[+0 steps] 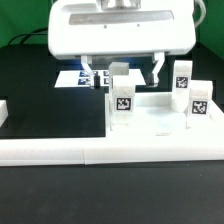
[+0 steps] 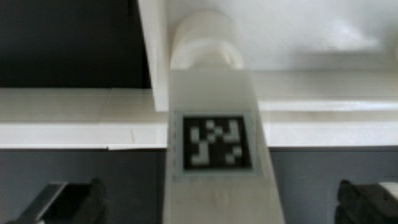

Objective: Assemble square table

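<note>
Hanging wide apart over the black worktop (image 1: 40, 90), the pincer (image 1: 122, 73) is gripping nothing. Just below it, a small white plastic leg block (image 1: 122, 97) with a black-and-white tag is standing upright on the large white square slab (image 1: 150, 135), beside three others.

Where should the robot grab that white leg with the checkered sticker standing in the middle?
Probably around the middle of the leg, near its tag. It stands upright on the square tabletop, so coming straight down from above suits it. Its two plain flat sides give the tool something even to squeeze. The tool is open, and in the wrist view the leg sits centred between its fingers.
</note>
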Controlling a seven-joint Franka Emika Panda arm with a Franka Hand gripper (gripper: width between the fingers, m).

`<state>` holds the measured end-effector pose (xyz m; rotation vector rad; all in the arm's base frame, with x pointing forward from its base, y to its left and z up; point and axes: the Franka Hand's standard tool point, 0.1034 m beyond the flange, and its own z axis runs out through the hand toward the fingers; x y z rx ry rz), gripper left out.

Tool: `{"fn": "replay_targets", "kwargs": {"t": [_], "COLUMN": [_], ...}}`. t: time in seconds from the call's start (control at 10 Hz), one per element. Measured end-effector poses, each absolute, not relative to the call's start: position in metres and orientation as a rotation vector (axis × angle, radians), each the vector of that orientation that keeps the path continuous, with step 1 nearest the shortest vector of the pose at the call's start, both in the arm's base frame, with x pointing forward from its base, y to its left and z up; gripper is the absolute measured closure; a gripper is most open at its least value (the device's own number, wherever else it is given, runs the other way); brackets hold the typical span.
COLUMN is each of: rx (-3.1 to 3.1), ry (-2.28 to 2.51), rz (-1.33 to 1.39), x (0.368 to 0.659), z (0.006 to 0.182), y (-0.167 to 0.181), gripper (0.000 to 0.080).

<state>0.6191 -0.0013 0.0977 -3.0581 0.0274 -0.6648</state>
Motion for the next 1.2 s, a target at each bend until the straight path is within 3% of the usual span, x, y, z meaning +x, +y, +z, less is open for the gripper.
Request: {"fn": "replay_targets", "kwargs": {"t": [0.5,0.8,1.0,1.1,1.2], "rx": [-3.026,-3.02,-3.02,-3.017,-3.009], "ry": [0.057,0.068,0.091,0.186,0.29], "rz": [-0.047,0.014,0.016,0.02,0.027], "x": [0.625,0.629,0.629,0.629,0.629], "z": [0.08,0.075,0.075,0.075,0.075], "y": [0.005,0.002,0.002,0.001,0.001], "gripper": [0.0151,0.0151,0.0407,0.0407,0.0509]}}
